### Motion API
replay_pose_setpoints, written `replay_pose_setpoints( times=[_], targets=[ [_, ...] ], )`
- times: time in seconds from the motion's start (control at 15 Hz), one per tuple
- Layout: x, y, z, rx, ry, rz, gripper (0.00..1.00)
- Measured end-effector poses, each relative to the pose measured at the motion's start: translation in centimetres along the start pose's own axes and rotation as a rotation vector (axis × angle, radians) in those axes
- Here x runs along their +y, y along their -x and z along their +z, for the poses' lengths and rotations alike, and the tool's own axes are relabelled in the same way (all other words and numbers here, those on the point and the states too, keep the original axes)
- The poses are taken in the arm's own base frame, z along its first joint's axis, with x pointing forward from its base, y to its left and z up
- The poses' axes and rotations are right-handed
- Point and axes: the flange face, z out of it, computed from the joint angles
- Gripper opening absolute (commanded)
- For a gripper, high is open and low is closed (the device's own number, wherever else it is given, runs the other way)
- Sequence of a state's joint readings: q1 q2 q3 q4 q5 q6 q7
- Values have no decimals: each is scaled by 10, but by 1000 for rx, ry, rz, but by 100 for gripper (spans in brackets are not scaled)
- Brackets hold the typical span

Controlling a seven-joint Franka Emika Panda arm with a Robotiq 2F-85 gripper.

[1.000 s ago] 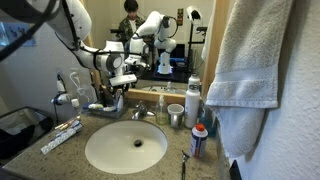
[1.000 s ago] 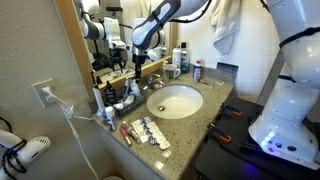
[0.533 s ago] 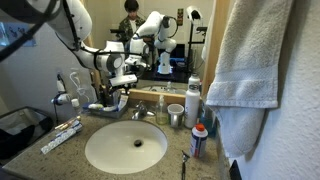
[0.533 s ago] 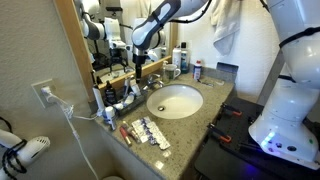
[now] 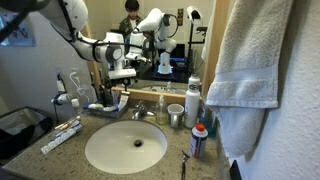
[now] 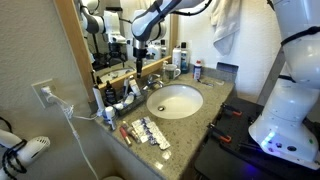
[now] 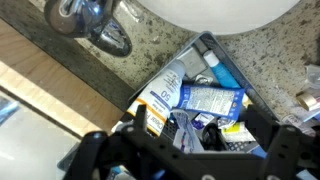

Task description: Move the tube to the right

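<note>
My gripper hangs above the black toiletry tray left of the faucet; it also shows in an exterior view. In the wrist view the gripper comes in from the bottom. A slim whitish tube shows between the open dark fingers, down in the tray's clutter. The tray rim lies below, holding a white-orange sunscreen tube and a blue packet.
The sink basin is in front. Foil blister packs lie on the counter at the left. A cup, a white bottle and a small blue-red bottle stand to the right. A towel hangs far right.
My gripper has risen a little higher above the tray; its fingers have opened.
</note>
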State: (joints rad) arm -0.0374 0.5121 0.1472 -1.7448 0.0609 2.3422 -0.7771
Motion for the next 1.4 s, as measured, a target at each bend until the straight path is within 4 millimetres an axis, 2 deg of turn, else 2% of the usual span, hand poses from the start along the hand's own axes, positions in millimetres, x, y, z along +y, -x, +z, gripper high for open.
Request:
replay_pose_setpoints(
  times=[0.2,0.47,0.87,1.13,1.4],
  targets=[
    [-1,9,-30,-59,-55,15,100],
    [6,27,-76,-92,-70,69,100],
    [17,53,-144,-86,-20,261,100],
    [16,68,-172,-71,12,399,100],
    [9,84,-188,-69,34,513,100]
  ],
)
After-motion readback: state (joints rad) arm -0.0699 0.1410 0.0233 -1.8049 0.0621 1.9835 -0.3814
